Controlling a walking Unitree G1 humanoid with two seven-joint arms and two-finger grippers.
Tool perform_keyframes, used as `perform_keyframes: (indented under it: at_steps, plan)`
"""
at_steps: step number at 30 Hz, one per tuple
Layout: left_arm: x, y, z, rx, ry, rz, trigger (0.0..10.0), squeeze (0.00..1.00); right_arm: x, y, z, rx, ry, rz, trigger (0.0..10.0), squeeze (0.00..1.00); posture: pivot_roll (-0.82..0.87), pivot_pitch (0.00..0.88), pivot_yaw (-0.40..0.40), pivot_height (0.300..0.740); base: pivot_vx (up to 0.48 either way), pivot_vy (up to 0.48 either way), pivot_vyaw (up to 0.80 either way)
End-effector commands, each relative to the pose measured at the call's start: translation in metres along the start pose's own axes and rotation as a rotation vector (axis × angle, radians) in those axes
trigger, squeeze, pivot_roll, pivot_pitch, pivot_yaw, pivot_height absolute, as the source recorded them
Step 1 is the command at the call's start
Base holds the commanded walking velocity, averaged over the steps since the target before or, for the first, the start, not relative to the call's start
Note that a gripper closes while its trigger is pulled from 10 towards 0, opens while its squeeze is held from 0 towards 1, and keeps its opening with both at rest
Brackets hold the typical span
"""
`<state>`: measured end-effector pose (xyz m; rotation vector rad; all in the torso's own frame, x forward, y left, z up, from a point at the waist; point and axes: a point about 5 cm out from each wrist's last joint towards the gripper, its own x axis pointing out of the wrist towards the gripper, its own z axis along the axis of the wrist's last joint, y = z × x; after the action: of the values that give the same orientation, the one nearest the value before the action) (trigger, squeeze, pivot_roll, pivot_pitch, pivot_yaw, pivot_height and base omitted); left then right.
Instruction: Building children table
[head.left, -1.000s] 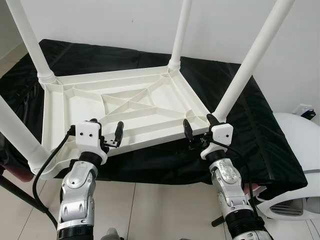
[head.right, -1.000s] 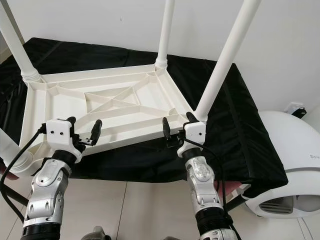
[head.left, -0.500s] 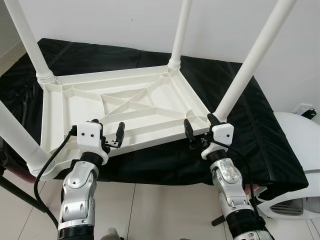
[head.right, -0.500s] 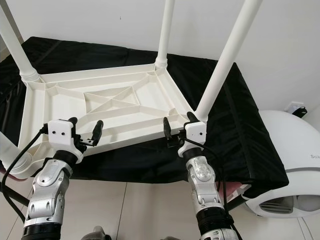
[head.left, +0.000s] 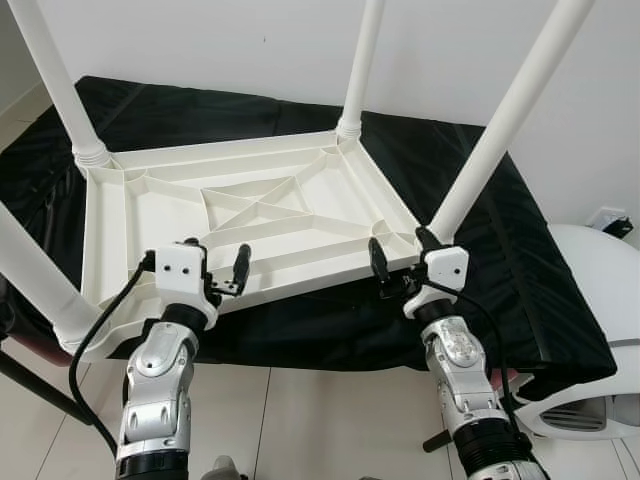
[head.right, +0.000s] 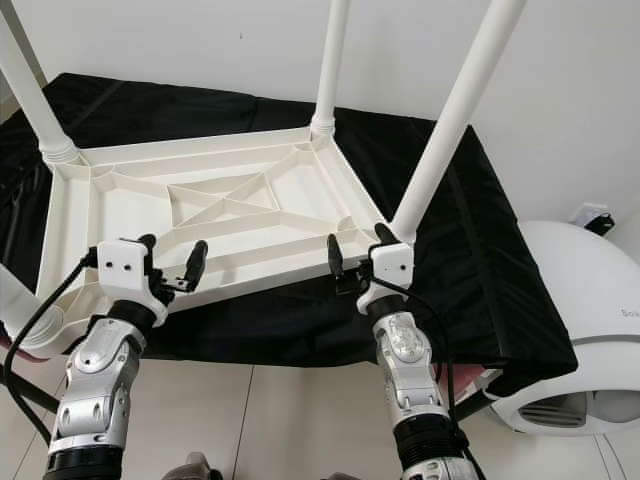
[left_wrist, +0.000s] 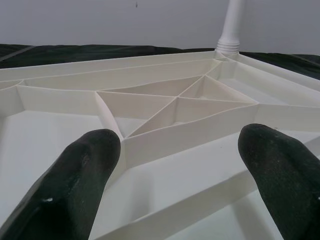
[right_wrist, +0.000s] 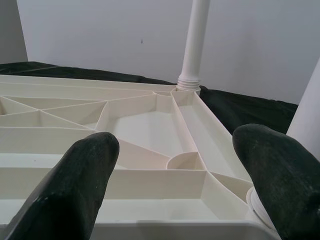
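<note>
A white plastic children's table (head.left: 260, 210) lies upside down on a black-covered surface, its ribbed underside facing up. Its legs stand upward: far left (head.left: 60, 85), far right (head.left: 360, 65), near right (head.left: 500, 120) and near left (head.left: 30, 270). My left gripper (head.left: 218, 262) is open at the table's near edge, left of the middle. My right gripper (head.left: 398, 255) is open at the same edge, just beside the foot of the near-right leg. In the wrist views each gripper's (left_wrist: 177, 150) (right_wrist: 175, 155) fingers (left_wrist: 80, 170) (right_wrist: 85, 170) point forward over the ribbed underside with nothing clamped between them.
Black cloth (head.left: 500, 260) covers the surface under the table and hangs over its front. A white rounded appliance (head.left: 600, 330) stands at the right. Tiled floor (head.left: 300, 420) lies below my arms, with a black stand leg (head.left: 30, 385) at the left. A white wall is behind.
</note>
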<state>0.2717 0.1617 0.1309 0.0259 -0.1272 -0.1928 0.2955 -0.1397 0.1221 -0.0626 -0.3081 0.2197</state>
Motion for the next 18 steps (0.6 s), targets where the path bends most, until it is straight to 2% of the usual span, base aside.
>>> perform_keyframes:
  at_steps: [1,18]
  plan:
    - [0.0015,-0.0026,-0.0056,-0.041,0.017,0.138,10.0,0.00,-0.0005,-0.0015,0.0005,-0.002,-0.006,0.001,10.0,0.00,0.03,0.000,-0.047,0.740,0.000,0.000,0.00]
    - [0.0027,-0.0040,-0.0060,-0.038,0.017,0.120,10.0,0.00,-0.0006,-0.0006,-0.0008,-0.007,-0.001,-0.017,10.0,0.00,0.03,0.000,-0.040,0.740,0.000,0.000,0.00]
